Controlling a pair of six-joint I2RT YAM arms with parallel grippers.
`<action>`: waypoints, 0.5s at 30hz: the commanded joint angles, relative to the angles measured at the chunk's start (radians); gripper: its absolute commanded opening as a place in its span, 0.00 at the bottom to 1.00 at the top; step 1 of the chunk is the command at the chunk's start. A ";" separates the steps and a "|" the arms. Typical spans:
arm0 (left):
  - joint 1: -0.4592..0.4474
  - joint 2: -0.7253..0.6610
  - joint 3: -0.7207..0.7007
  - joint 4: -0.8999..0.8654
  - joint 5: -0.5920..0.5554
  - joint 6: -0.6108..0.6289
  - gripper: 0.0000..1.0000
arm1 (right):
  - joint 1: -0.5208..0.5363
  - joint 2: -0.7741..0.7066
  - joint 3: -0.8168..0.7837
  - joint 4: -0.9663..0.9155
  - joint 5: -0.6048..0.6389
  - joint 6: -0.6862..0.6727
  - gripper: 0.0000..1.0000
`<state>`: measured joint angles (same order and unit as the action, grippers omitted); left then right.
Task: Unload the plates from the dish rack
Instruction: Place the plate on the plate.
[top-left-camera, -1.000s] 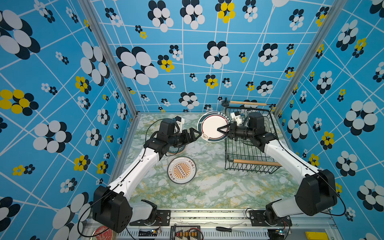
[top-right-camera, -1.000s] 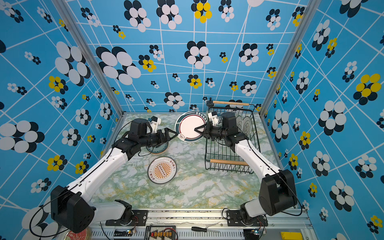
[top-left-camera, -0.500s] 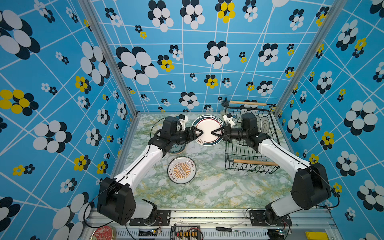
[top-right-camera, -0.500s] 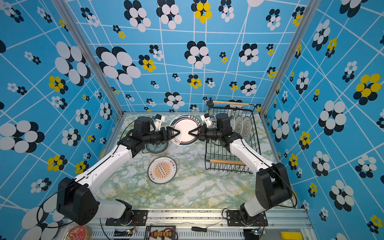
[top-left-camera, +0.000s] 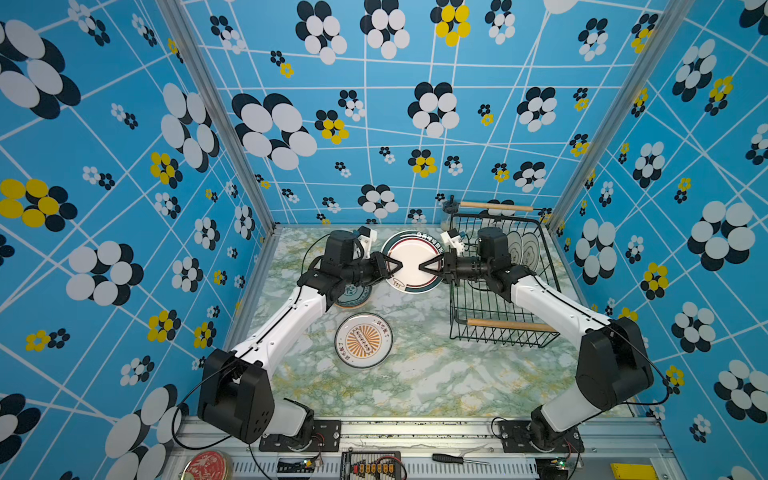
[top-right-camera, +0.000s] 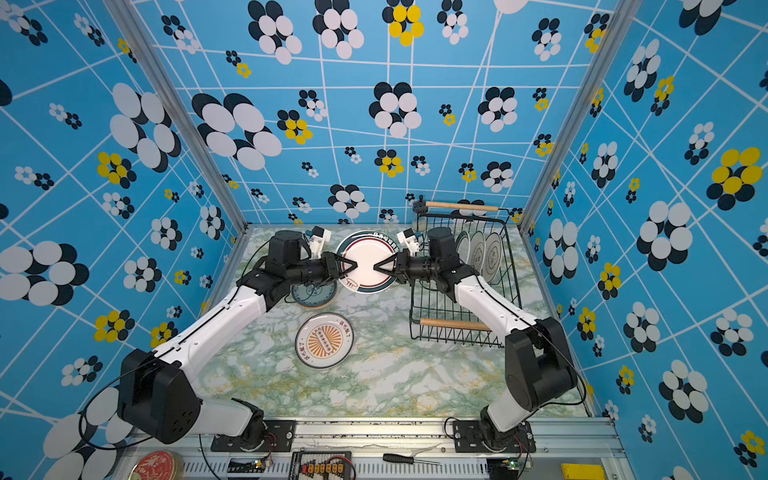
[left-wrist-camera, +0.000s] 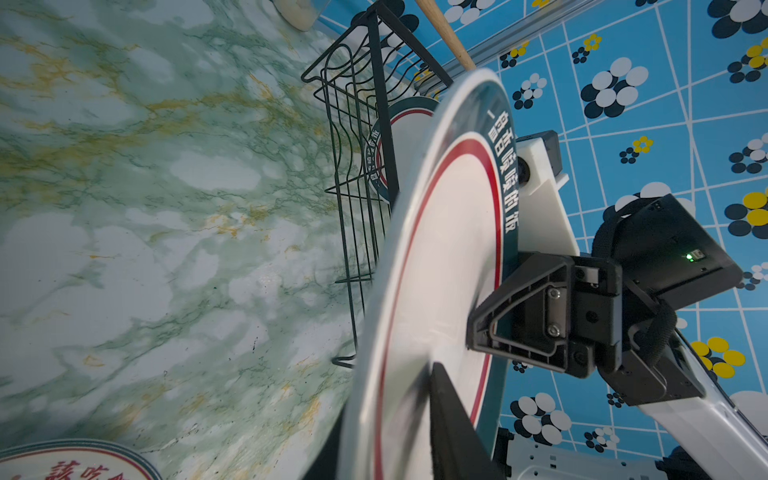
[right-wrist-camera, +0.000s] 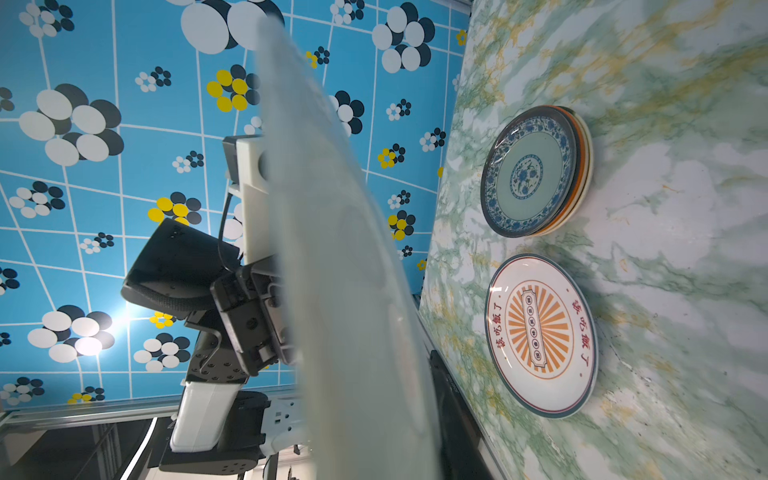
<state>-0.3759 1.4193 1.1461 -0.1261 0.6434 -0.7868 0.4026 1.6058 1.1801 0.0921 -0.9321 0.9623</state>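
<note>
Step in hand: passing one plate from arm to arm. The teal-rimmed plate (top-left-camera: 411, 259) is hanging in the air over the far part of the counter (top-left-camera: 415, 382), just left of the dish rack (top-left-camera: 505, 325), and its white face is tilting up toward the top views.

The right jaws are pinching its right edge and the left jaws are clamping its left edge. Both are gripping the plate as far as the views show. I cannot tell whether the right pinch is slackening.

A sunburst plate (top-left-camera: 363, 340) is lying flat on the counter, nearer than the held plate. A stack of small plates (right-wrist-camera: 530, 172), with a blue-patterned one on top, is sitting under the left arm (top-left-camera: 291, 316). More plates (top-right-camera: 493, 253) are standing upright at the far end of the rack, so the unloading is looking only partly done.

Next move, as a judgement: the right jaws are needing to let go fully and back off toward the rack before the left arm carries the plate away. Pulling early is risking a twist or a drop. After that comes laying it flat on the counter.
</note>
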 joint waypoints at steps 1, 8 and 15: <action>-0.015 0.009 0.026 -0.009 0.020 0.039 0.18 | 0.019 0.013 0.054 0.039 -0.037 -0.014 0.23; -0.007 0.012 0.036 -0.059 -0.001 0.052 0.05 | 0.022 0.029 0.071 0.036 -0.034 -0.019 0.38; 0.028 -0.009 0.025 -0.080 -0.006 0.032 0.00 | 0.022 0.037 0.087 0.012 -0.016 -0.042 0.68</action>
<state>-0.3634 1.4193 1.1606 -0.1577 0.6525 -0.7746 0.4129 1.6405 1.2167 0.0826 -0.9352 0.9463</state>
